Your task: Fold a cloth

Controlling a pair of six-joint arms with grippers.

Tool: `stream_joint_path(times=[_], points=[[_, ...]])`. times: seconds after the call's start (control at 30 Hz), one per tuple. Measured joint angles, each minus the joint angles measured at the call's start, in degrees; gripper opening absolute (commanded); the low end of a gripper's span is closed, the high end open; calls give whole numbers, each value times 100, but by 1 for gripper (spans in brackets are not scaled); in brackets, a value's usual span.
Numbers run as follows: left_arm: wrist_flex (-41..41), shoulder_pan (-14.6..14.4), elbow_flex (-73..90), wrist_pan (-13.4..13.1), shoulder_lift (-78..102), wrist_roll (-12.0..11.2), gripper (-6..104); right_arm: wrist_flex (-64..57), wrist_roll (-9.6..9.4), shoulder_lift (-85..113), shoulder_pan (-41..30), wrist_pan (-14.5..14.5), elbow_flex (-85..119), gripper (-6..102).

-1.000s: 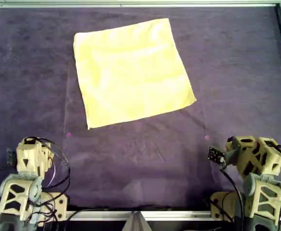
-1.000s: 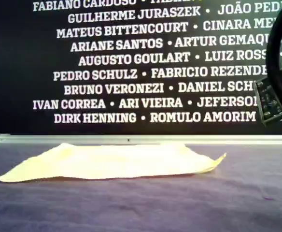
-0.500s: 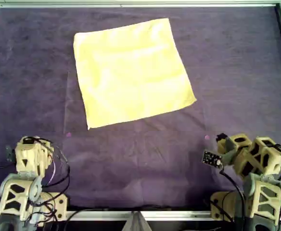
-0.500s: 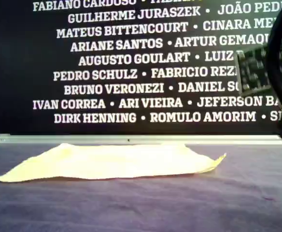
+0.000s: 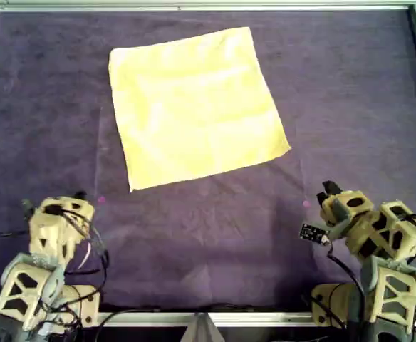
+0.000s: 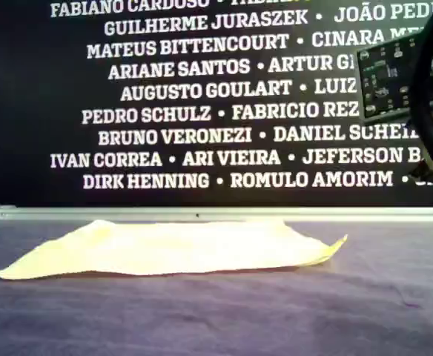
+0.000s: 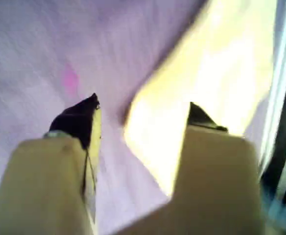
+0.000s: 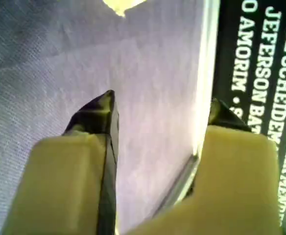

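The worktop (image 5: 350, 107) is covered by a dark purple cloth covering, with a metal rim around it. The pale yellow cloth (image 5: 194, 107) lies flat and unfolded in the far middle part of the overhead view, well apart from both arms. The left pincer (image 7: 143, 105) is released and holds nothing. The right pincer (image 8: 160, 105) is also released and empty.

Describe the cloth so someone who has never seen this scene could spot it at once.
A dark purple table covering fills the framed table in the overhead view. On its far half, away from both arms, lies the cloth: one pale yellow square, spread flat and slightly rotated. It is the only light, loose item there.
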Motion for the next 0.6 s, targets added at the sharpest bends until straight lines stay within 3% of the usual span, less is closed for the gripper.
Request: stream_joint_path(times=[0.1,0.2,0.4,0.6], points=[[0,-580,-18,0,0,9,65,0,0,0,0,0,-9,77],[-26,-844,-18,0,0,9,65,0,0,0,53,26,-255,77],[-703,-888,-18,0,-26,-18,64,0,0,-396,888,114,-773,77],[-1002,-896,-378,0,-993,-53,65,0,44,-3015,1775,729,-1978,78]])
